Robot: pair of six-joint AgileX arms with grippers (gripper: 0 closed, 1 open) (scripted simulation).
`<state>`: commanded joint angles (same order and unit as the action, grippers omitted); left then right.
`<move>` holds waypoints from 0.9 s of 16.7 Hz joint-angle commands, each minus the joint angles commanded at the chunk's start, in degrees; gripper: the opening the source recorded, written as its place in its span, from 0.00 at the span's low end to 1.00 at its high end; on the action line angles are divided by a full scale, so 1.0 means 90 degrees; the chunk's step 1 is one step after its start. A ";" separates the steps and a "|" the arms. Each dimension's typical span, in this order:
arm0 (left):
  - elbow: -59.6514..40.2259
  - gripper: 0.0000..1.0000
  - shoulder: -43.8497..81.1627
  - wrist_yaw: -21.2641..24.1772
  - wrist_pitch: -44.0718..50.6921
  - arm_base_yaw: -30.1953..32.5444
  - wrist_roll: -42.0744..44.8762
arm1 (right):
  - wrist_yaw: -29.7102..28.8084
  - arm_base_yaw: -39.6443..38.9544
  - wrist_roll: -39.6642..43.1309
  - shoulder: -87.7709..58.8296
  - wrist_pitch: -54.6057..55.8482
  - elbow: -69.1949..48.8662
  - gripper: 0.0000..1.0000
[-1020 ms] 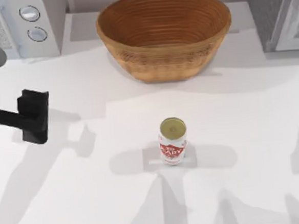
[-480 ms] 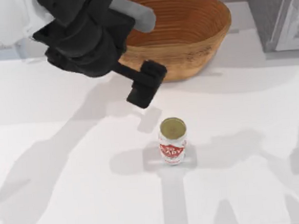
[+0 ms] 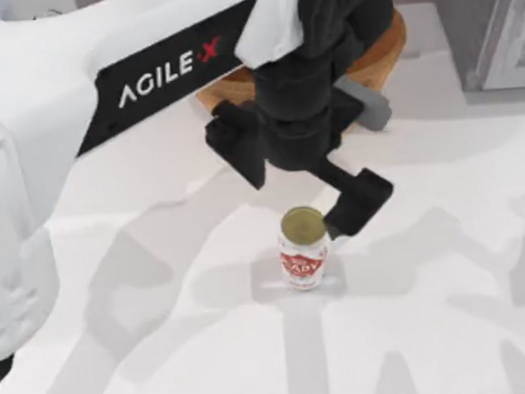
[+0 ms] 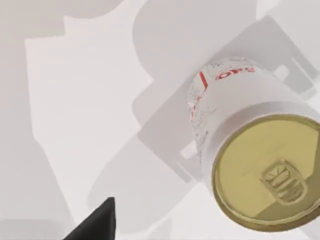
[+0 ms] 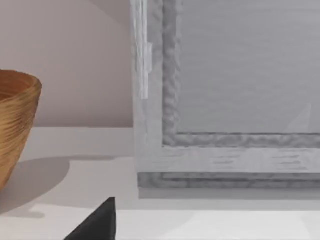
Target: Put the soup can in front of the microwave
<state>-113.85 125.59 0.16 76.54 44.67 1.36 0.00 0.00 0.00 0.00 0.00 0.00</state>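
Note:
The soup can [image 3: 303,248] stands upright near the middle of the table, white label with red lettering, dull gold top. My left arm reaches across from the left, and its gripper [image 3: 299,178] hangs open just behind and above the can, one finger [image 3: 235,150] to the can's back left, the other finger [image 3: 359,202] close by its right side. Neither finger touches the can. In the left wrist view the can [image 4: 250,150] lies close below, with one black fingertip [image 4: 95,225] at the edge. The microwave is hidden behind my left arm.
A woven basket [image 3: 380,52] stands at the back, partly covered by the arm. A darker grey box [image 3: 494,27] fills the back right corner. The right wrist view faces that box [image 5: 225,90] and the basket [image 5: 15,125], with one fingertip [image 5: 95,225] showing.
My left arm has swung from the left side across the table to the right, and its gripper now hangs over the soup can. The can has not moved.

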 joint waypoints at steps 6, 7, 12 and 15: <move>-0.0226 1.00 0.0253 0.0000 0.0159 0.0079 -0.0008 | 0.0000 0.0000 0.0000 0.0000 0.0000 0.0000 1.00; -0.0209 1.00 0.0245 0.0001 0.0146 0.0047 -0.0007 | 0.0000 0.0000 0.0000 0.0000 0.0000 0.0000 1.00; 0.0394 1.00 0.0305 0.0000 -0.0516 0.0061 0.0007 | 0.0000 0.0000 0.0000 0.0000 0.0000 0.0000 1.00; 0.0918 1.00 0.0361 0.0001 -0.1128 0.0064 0.0006 | 0.0000 0.0000 0.0000 0.0000 0.0000 0.0000 1.00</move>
<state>-105.59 128.84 0.17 66.39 45.25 1.41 0.00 0.00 0.00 0.00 0.00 0.00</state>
